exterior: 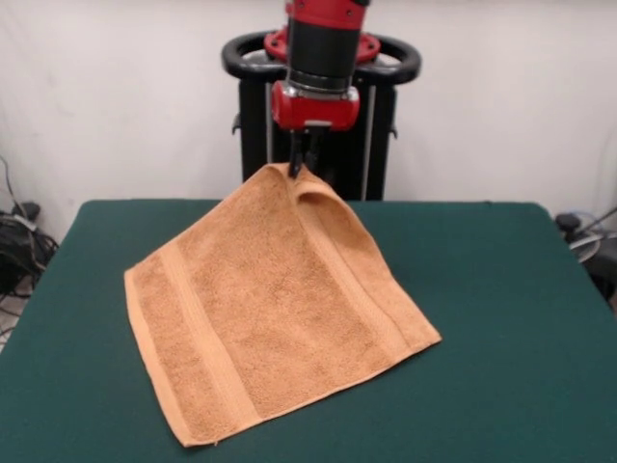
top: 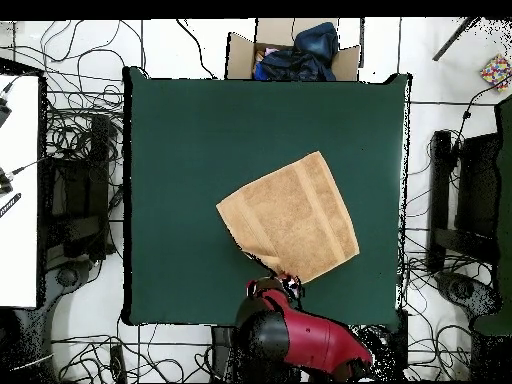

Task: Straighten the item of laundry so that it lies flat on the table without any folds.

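A white wall backs the green bench (exterior: 501,289). The pincer (exterior: 297,166) grips the far corner of the orange towel (exterior: 270,309), lifting it while the rest slopes onto the bench's middle. Next, I'd guess, comes lowering that corner outward, taut.

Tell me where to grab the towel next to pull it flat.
The hand pinches the far corner of the towel, lifting it off the table. Likely best: release, then take the corner nearest the camera from above; it lies flat, with its edges free.
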`<act>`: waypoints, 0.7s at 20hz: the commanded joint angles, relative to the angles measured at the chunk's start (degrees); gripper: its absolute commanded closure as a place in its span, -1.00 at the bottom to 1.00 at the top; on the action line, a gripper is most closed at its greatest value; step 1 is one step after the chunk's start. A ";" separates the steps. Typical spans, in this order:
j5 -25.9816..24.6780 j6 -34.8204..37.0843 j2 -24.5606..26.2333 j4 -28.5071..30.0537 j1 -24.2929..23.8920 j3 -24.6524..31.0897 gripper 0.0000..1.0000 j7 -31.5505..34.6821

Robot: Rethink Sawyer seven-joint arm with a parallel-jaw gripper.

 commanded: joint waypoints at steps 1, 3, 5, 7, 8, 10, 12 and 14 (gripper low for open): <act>4.01 -1.53 2.56 1.23 1.71 -0.51 1.00 16.29; 3.38 -3.66 2.58 2.10 0.61 0.66 -1.00 16.61; 3.24 -5.25 2.66 2.76 0.46 0.69 -1.00 17.23; 3.40 -6.16 2.71 3.11 0.93 0.36 -1.00 17.63; 4.36 -5.37 2.54 3.42 1.39 0.06 -1.00 18.16; 5.70 -3.73 1.84 3.77 1.98 -0.28 -1.00 18.55; 6.49 -1.66 0.66 3.60 2.60 -0.79 -1.00 17.95; 7.31 0.23 -0.57 3.62 3.37 -1.22 -1.00 17.43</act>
